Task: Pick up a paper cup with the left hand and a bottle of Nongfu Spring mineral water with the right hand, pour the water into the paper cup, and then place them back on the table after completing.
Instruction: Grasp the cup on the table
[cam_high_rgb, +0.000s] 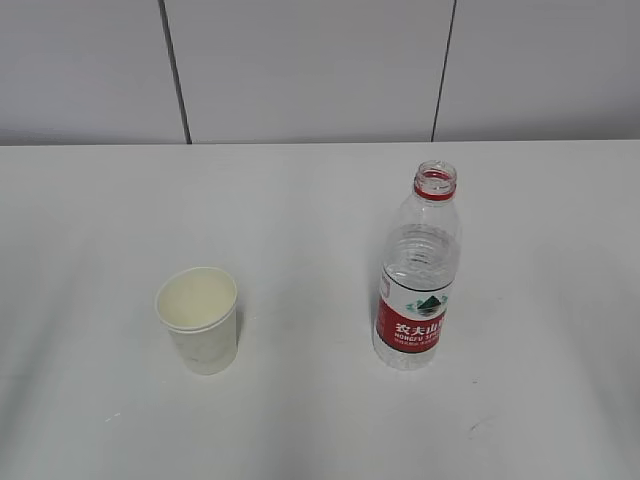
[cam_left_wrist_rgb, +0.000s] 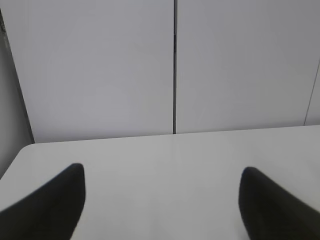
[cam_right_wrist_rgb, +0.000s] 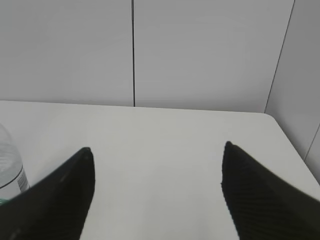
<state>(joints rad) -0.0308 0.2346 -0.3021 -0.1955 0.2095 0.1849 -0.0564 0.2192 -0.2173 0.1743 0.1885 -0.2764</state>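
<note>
A white paper cup (cam_high_rgb: 199, 330) stands upright and empty on the white table (cam_high_rgb: 300, 220), left of centre. A clear uncapped Nongfu Spring bottle (cam_high_rgb: 418, 270) with a red label stands upright to its right; its edge shows at the far left of the right wrist view (cam_right_wrist_rgb: 9, 167). Neither arm shows in the exterior view. My left gripper (cam_left_wrist_rgb: 162, 172) is open and empty over bare table; the cup is out of its view. My right gripper (cam_right_wrist_rgb: 157, 150) is open and empty, with the bottle left of its left finger (cam_right_wrist_rgb: 70, 190).
A grey panelled wall (cam_high_rgb: 320, 70) with dark vertical seams stands behind the table's far edge. The table's left far corner (cam_left_wrist_rgb: 30, 147) shows in the left wrist view, its right far corner (cam_right_wrist_rgb: 272, 120) in the right wrist view.
</note>
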